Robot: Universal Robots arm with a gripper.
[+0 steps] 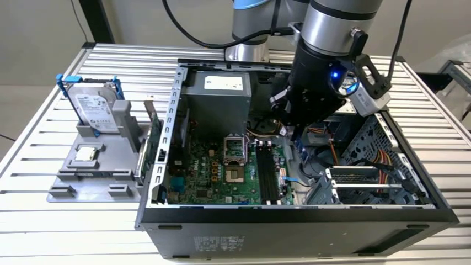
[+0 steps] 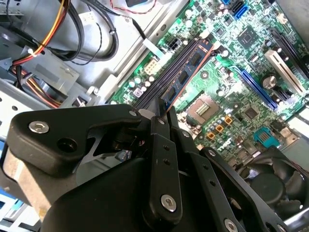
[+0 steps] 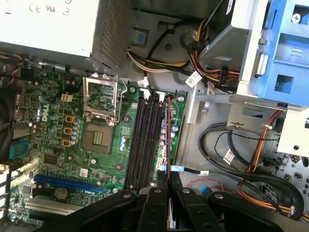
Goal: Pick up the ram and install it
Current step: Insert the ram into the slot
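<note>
Closed tight, the jaws of the black gripper (image 2: pixel 161 113) are pinched on the ram (image 2: pixel 186 77), a thin dark stick with flat black chips, held edge-down over the long memory slots (image 3: pixel 145 140) of the green motherboard (image 3: pixel 58 145) inside the metal computer case (image 1: pixel 294 212).

The exterior view looks down from high in front on the open computer case (image 1: pixel 294 215), while both wrist views stare close at its motherboard (image 3: pixel 58 145) beyond the gripper (image 3: pixel 168 176).
</note>
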